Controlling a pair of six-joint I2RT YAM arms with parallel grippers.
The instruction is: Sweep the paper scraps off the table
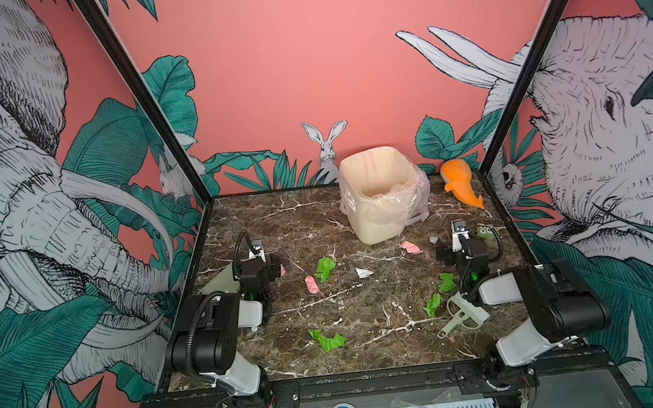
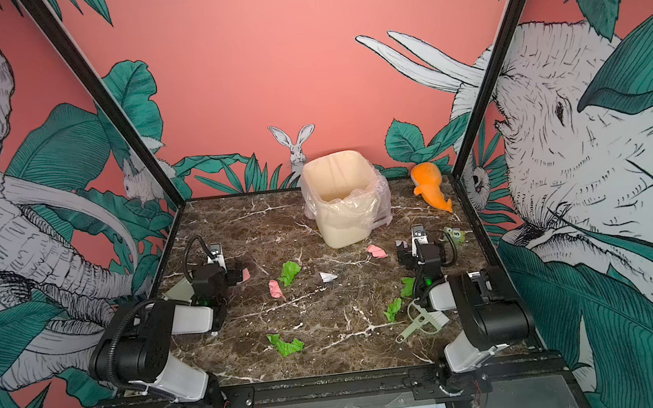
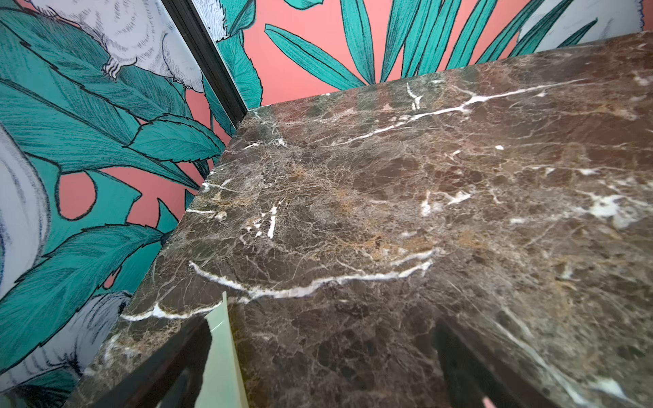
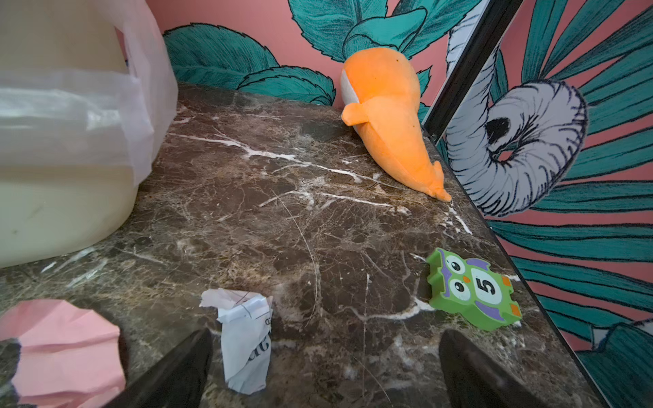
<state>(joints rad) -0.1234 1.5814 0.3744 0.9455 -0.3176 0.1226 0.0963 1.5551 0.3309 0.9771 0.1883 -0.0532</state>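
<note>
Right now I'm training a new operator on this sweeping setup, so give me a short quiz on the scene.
1. True or false: the brush lies on the table, unheld.
2. The orange plush toy lies: A) in the middle of the table; B) at its far right corner; C) at its near left corner.
3. What number is printed on the green owl block?
Key: 1 true; 2 B; 3 five.
</note>
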